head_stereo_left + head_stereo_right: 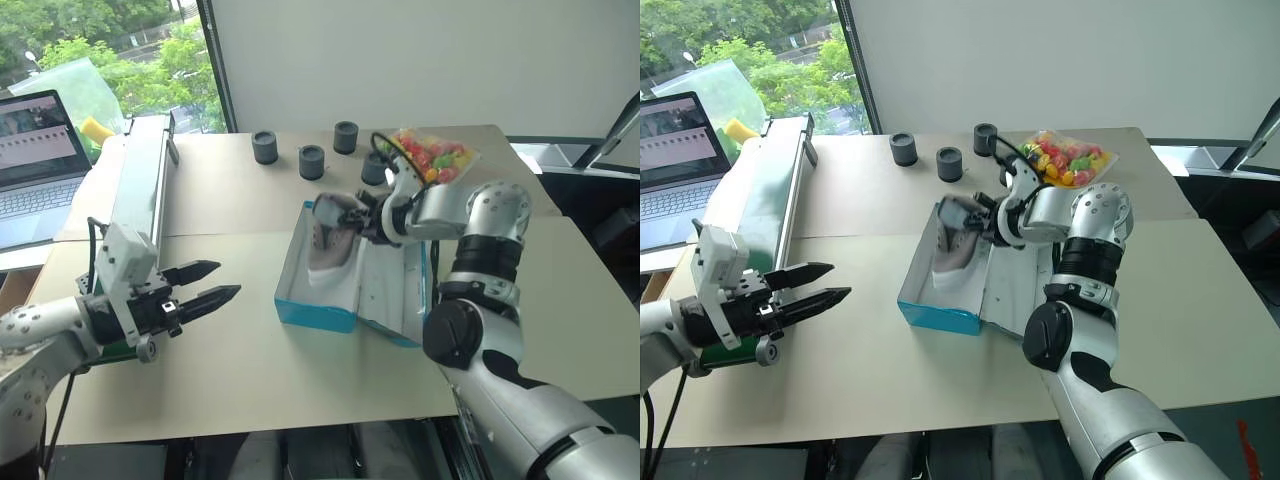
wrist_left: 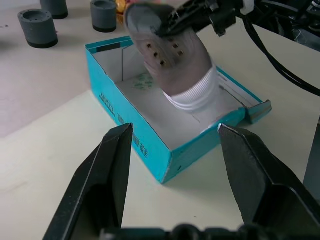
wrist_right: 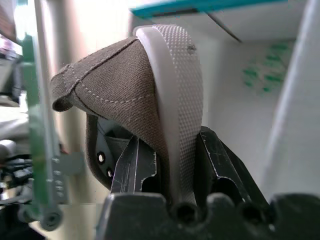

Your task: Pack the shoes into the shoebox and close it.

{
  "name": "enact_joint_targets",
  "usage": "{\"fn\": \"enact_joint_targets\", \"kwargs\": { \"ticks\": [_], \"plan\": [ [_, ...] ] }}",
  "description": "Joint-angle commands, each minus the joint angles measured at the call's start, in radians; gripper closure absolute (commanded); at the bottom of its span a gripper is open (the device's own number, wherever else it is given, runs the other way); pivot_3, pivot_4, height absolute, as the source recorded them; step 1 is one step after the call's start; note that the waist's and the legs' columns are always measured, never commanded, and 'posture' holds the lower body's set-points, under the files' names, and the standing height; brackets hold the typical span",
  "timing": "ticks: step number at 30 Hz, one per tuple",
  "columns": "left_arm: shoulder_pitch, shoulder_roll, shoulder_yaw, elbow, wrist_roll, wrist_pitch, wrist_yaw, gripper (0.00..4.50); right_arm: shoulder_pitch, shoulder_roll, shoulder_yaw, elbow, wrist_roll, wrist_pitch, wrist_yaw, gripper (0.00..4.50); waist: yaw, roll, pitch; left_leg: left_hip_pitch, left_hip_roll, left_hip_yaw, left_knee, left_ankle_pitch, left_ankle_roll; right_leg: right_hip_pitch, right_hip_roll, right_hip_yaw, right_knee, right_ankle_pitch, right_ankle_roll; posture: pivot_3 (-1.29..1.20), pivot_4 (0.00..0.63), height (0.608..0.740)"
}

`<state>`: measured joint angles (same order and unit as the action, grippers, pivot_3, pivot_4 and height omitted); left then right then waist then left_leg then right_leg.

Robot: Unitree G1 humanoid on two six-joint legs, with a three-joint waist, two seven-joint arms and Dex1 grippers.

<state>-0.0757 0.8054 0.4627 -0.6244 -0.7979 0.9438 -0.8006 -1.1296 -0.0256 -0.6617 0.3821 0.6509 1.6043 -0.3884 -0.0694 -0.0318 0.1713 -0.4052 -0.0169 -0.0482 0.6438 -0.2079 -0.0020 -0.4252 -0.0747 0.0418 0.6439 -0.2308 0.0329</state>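
Right claw (image 3: pixel 170 165) pinches shoe (image 3: pixel 150 95) heel; left wrist view: shoebox (image 2: pixel 145 150) interior.

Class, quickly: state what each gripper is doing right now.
Left gripper: open, empty.
Right gripper: shut on a shoe over the shoebox.

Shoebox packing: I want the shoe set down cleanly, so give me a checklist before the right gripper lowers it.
1. Grip: right gripper shut on the grey shoe at its heel edge: ok.
2. Shoebox lid open, white inside exposed: ok.
3. Shoe over the box opening, toe angled down into it: ok.
4. Left gripper open, apart from the box, out of the way: ok.
5. Second shoe's whereabouts: cannot tell.
6. Dark cylinders and candy bag lie beyond the box: ok.
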Motion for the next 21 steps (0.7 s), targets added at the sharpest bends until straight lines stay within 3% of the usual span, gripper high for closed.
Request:
{"fn": "enact_joint_targets", "kwargs": {
  "ticks": [1, 9, 11, 13, 19, 21],
  "plan": [
    [-0.025, 0.007, -0.060, -0.008, 0.006, -0.051, 0.001, 1.60, 0.030, 0.018, 0.059, -0.083, -0.006, 0.010, -0.049, 3.85, -0.001, 0.000, 0.000, 0.000, 0.000, 0.000, 0.000, 0.000, 0.000, 0.000, 0.000, 0.000, 0.000, 0.000, 0.000, 0.00, 0.150, 0.740],
    [-0.031, 0.006, -0.096, -0.028, -0.012, -0.072, 0.031, 1.60, 0.100, 0.071, 0.105, -0.099, -0.095, 0.010, -0.059, 3.85, 0.000, 0.000, 0.000, 0.001, 0.000, 0.000, -0.001, 0.000, 0.000, 0.000, 0.000, 0.000, 0.000, 0.000, 0.000, 0.00, 0.150, 0.740],
    [-0.029, 0.012, -0.090, -0.028, -0.017, -0.072, 0.033, 1.57, 0.096, 0.087, 0.092, -0.105, -0.109, 0.010, -0.053, 3.02, 0.000, 0.000, 0.000, 0.000, 0.000, 0.000, -0.001, 0.000, 0.000, 0.000, 0.000, 0.000, 0.000, 0.000, 0.000, 0.00, 0.150, 0.740],
    [-0.026, 0.016, -0.084, -0.030, -0.021, -0.071, 0.033, 1.57, 0.087, 0.102, 0.081, -0.108, -0.118, 0.010, -0.047, 2.56, 0.000, 0.000, 0.000, 0.000, 0.000, 0.000, -0.001, 0.000, 0.000, 0.000, 0.000, 0.000, 0.000, 0.000, 0.000, 0.00, 0.150, 0.740],
    [-0.022, 0.030, -0.077, -0.025, -0.032, -0.074, 0.037, 1.57, 0.025, 0.107, 0.087, -0.112, -0.151, 0.010, 0.002, 0.40, 0.001, 0.000, 0.000, 0.000, 0.000, -0.001, -0.001, 0.000, 0.000, 0.000, 0.000, 0.000, 0.000, 0.000, 0.000, 0.00, 0.150, 0.740],
    [-0.022, 0.034, -0.076, -0.022, -0.033, -0.076, 0.037, 1.57, 0.000, 0.094, 0.105, -0.117, -0.166, -0.006, 0.025, 0.40, 0.000, 0.000, 0.000, 0.000, 0.000, 0.000, -0.001, 0.000, 0.000, 0.000, 0.000, 0.000, 0.000, 0.000, 0.000, 0.00, 0.150, 0.740]
  ]
}}
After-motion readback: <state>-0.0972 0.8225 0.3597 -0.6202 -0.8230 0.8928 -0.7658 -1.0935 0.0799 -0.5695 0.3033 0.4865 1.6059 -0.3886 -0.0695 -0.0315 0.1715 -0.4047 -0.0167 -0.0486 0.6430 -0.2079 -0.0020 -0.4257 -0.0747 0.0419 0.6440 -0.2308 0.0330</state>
